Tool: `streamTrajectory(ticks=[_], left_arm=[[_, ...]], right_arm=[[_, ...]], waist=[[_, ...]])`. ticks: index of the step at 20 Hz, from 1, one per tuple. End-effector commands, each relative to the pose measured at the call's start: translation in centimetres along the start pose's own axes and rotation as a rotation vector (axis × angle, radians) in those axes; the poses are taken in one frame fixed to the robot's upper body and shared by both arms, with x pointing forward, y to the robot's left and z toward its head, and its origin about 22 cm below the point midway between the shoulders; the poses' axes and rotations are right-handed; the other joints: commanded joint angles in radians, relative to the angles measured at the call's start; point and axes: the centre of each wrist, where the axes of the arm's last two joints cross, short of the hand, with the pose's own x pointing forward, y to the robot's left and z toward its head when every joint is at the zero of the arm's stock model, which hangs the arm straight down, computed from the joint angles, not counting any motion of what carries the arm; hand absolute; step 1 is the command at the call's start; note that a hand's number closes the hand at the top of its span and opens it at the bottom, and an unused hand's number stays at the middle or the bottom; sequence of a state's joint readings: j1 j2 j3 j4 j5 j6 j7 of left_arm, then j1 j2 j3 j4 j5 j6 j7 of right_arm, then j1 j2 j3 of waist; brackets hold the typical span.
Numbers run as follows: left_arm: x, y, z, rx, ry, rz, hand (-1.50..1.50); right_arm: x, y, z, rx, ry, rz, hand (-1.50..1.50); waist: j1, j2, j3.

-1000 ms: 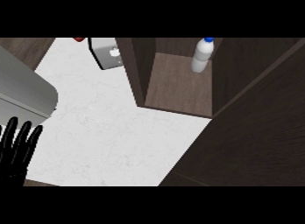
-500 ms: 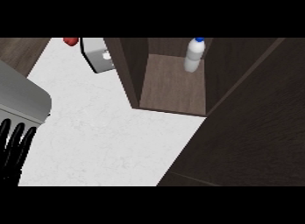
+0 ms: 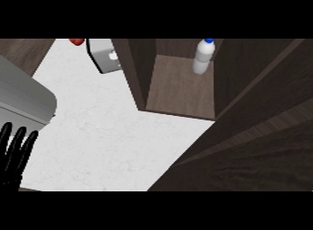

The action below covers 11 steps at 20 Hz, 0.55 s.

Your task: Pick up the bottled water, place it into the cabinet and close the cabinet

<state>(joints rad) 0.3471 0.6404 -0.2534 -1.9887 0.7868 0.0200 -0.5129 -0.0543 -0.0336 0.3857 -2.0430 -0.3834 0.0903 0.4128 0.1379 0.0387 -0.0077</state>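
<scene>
The water bottle [image 3: 202,56], white with a blue cap, stands upright at the back of the open dark wood cabinet [image 3: 179,92]. The cabinet door [image 3: 265,134] fills the right side of the head view as a large dark wooden panel. My left hand [image 3: 7,157] rests at the lower left edge, fingers straight and pointing up, far from the bottle. My right hand does not show anywhere.
A grey appliance [image 3: 16,96] sits at the left edge of the white counter [image 3: 113,134]. A small white and grey box [image 3: 105,55] stands beside the cabinet's left wall, with a red object [image 3: 77,41] behind it.
The view has shifted, so cabinet, bottle and counter things sit slightly further right in the picture than just before. The door panel covers more of the right side. My left hand stays low at the left.
</scene>
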Motion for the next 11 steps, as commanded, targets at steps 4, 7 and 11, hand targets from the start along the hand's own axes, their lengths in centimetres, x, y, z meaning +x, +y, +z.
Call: streamTrajectory(ticks=[4,7,11], left_arm=[[-0.2,-0.3,0.4,-0.025,0.024,0.024,-1.5],[-0.2,1.1,0.0,-0.006,0.016,0.009,-1.5],[-0.5,0.9,0.0,0.002,0.023,0.016,-1.5]], right_arm=[[1.2,-1.7,-8.7,-0.191,0.003,-0.049,1.5],[1.8,-1.8,-12.8,-0.21,0.023,-0.041,1.5],[3.7,-1.9,-17.5,-0.213,0.032,-0.06,1.5]], waist=[[0.021,-0.008,0.005],[0.008,-0.008,0.005],[-0.015,-0.012,0.006]])
